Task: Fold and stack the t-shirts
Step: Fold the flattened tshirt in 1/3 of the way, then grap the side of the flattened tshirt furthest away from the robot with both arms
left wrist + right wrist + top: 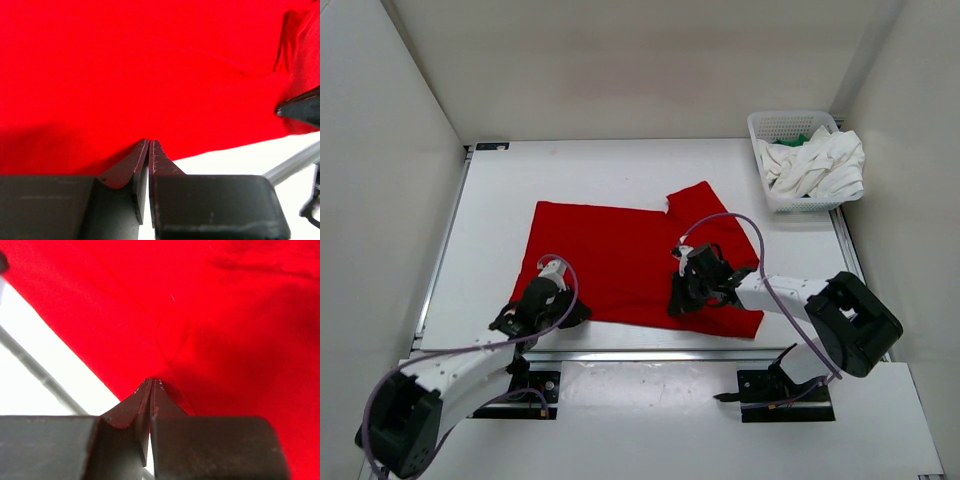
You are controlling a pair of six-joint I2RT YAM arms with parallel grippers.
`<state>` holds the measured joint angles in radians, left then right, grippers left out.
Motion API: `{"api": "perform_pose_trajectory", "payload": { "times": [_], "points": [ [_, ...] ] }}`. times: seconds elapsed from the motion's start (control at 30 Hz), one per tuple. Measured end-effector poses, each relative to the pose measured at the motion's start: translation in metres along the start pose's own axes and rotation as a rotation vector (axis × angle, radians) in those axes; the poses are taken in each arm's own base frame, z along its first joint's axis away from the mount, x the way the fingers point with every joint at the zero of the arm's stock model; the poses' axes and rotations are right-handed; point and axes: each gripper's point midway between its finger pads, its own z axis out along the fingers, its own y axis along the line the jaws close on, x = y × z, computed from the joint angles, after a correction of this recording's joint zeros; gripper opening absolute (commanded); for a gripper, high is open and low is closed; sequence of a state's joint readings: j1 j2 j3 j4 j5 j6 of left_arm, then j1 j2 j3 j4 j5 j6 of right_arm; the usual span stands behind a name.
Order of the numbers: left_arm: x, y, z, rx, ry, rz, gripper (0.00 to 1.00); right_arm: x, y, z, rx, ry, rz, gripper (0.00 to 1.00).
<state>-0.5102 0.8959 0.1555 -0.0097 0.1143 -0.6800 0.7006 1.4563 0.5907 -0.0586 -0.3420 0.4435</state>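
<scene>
**Left claw** [149, 142]: the two dark fingers are pressed together at their tips, which meet on the near hem of the bright red cloth t-shirt [610, 265], by its near left corner. By the left wrist view no cloth is pinched between them.

**Right claw** [151, 381]: it is likewise closed to a hairline gap. Its tips sit on the same near hem further to the right, where a crease runs up into the cloth. It appears to hold nothing.

**Progress:** the red garment lies spread flat on the middle of the white counter [620, 170], one sleeve turned up at the far right. No fold is yet complete. The paired placing of the empty claws by the hem suggests that the first fold, near edge carried away from the arms, is about to be made. The white cloth t-shirt [820, 165] lies bunched in the white plastic mesh basket [765, 125] at the far right corner, spilling over its rim. The green cloth t-shirt [800, 139] shows only as a small patch beneath it. Judged from this, nothing is folded or stacked, and all three garments remain to be done.

**Surface and room:** the counter is smooth, matt and white, edged at the near side by a metal rail [650, 355]. Plain pale walls [620, 60] enclose it on three sides.
</scene>
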Motion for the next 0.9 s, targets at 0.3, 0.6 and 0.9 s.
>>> {"api": "perform_pose_trajectory", "payload": {
  "times": [0.3, 0.6, 0.9],
  "points": [
    [-0.046, -0.009, -0.015, -0.018, -0.074, -0.073, 0.19, -0.038, 0.002, -0.031, -0.033, -0.051, 0.063, 0.20],
    [-0.230, -0.014, 0.020, -0.087, -0.340, -0.143, 0.33, -0.188, -0.057, -0.092, 0.060, -0.443, 0.142, 0.00],
    [-0.344, 0.078, 0.073, -0.385, -0.363, -0.132, 0.45, -0.167, -0.072, -0.070, 0.050, -0.408, 0.203, 0.03]
  ]
}}
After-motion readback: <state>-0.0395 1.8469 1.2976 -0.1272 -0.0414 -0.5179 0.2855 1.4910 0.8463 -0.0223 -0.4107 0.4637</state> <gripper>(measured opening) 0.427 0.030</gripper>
